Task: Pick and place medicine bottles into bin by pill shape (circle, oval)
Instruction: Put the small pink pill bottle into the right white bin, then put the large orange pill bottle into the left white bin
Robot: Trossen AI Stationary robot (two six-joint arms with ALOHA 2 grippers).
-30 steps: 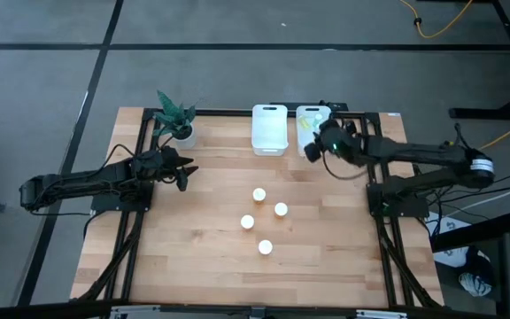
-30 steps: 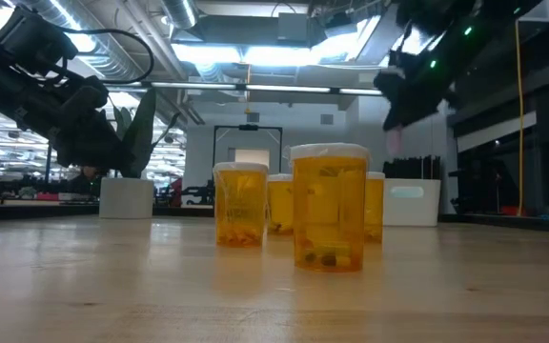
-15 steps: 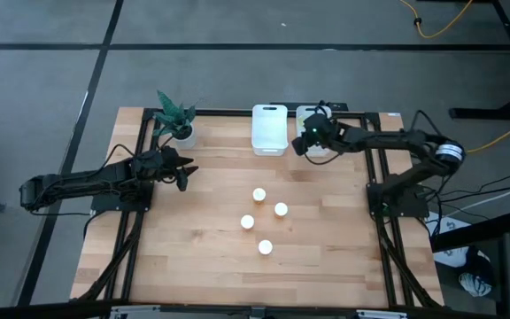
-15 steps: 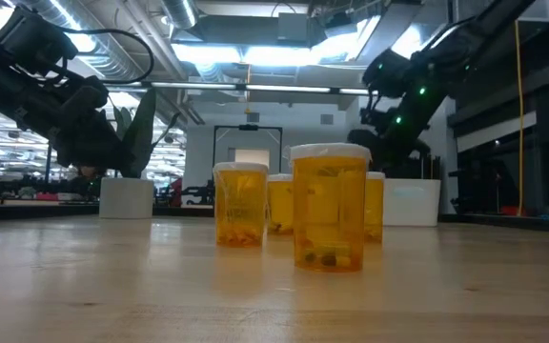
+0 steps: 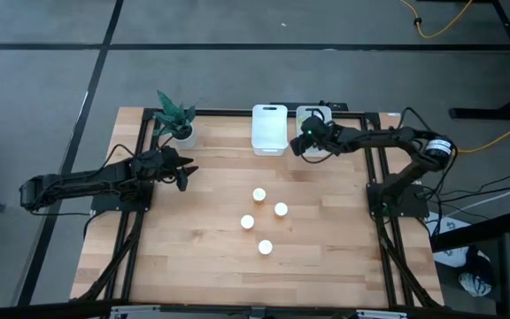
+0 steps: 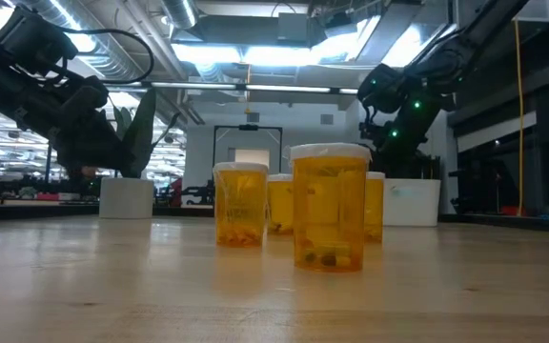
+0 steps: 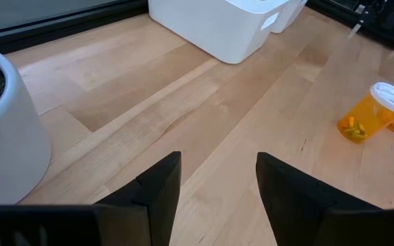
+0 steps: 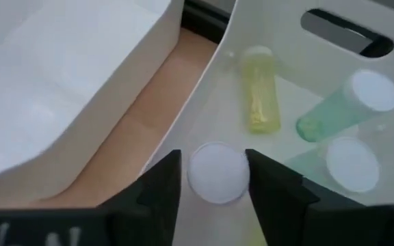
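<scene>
My right gripper (image 5: 306, 144) has come down over the past second from higher up to the near edge of the right-hand white plastic bin (image 5: 312, 117), and now sits low over it. Its wrist view shows the fingers parting around a small white-capped bottle (image 8: 217, 172) just above the bin's floor — so I judge this one is just being let go. Already inside lie a pale yellow bottle (image 8: 259, 101) on its side, a pastel green bottle (image 8: 339, 110) tipped over, and another white cap (image 8: 351, 162) beside it.

The left-hand white bin (image 5: 270, 129), a little apart from its neighbour, looks empty from the wrist view (only part of it shows).

Still to sort: four orange translucent bottles with white caps (image 5: 264, 221), clustered mid-table, well apart from both bins.

My left gripper (image 5: 182, 175) waits near the white-potted green plant (image 5: 177, 117), fingers parted around nothing — the pot stands close beside its reach toward the bins, while the path to the orange bottles looks unobstructed.
</scene>
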